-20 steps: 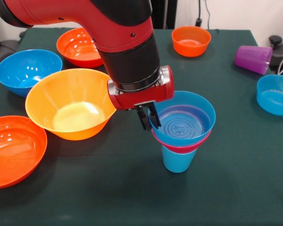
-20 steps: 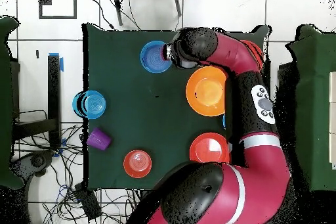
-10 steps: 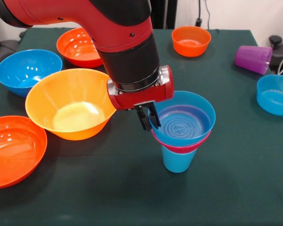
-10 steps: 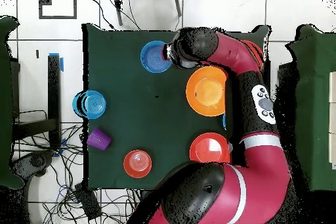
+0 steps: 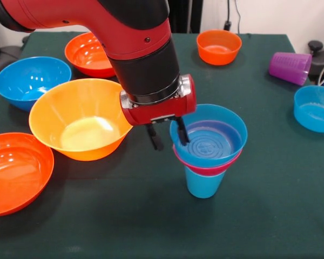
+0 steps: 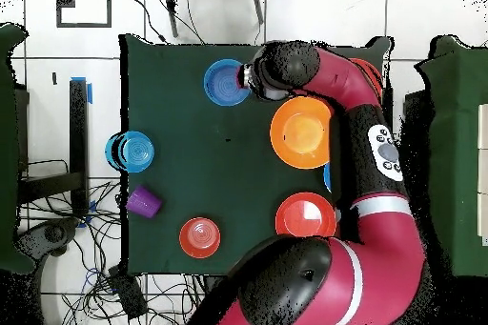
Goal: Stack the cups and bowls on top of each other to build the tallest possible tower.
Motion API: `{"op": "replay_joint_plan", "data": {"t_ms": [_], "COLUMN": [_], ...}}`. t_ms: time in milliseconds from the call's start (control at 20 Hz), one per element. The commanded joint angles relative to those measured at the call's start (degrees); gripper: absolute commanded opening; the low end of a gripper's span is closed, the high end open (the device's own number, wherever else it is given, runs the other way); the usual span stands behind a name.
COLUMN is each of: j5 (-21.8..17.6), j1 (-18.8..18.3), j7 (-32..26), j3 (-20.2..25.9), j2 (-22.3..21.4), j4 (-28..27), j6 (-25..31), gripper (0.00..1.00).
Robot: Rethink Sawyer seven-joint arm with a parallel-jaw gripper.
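Three pieces nested: small blue bowl (image 5: 209, 136), pink bowl (image 5: 205, 169), blue cup (image 5: 203, 183); tool (image 5: 168, 137) spread open astride the bowl's rim.

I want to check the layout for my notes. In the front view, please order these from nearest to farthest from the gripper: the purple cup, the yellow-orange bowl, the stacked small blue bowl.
1. The small blue bowl on top of the stack, its rim between the fingers of the open gripper.
2. The yellow-orange bowl, just to the picture's left.
3. The purple cup, lying on its side at the far upper right.
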Motion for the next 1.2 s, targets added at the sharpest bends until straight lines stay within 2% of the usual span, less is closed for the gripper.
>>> {"op": "replay_joint_plan", "data": {"t_ms": [50,700,1200], "j5": [-2.66,-2.18,-0.22], "j1": [-0.39,0.28,0.73], "j7": [-6.5,-5.36,-3.31], "j3": [3.42,3.34,2.87], "j2": [0.37,0.34,-5.86], "j4": [4.18,3.04,5.07], "j6": [-0.23,1.61,8.7], "gripper": [1.0,1.0,1.0]}}
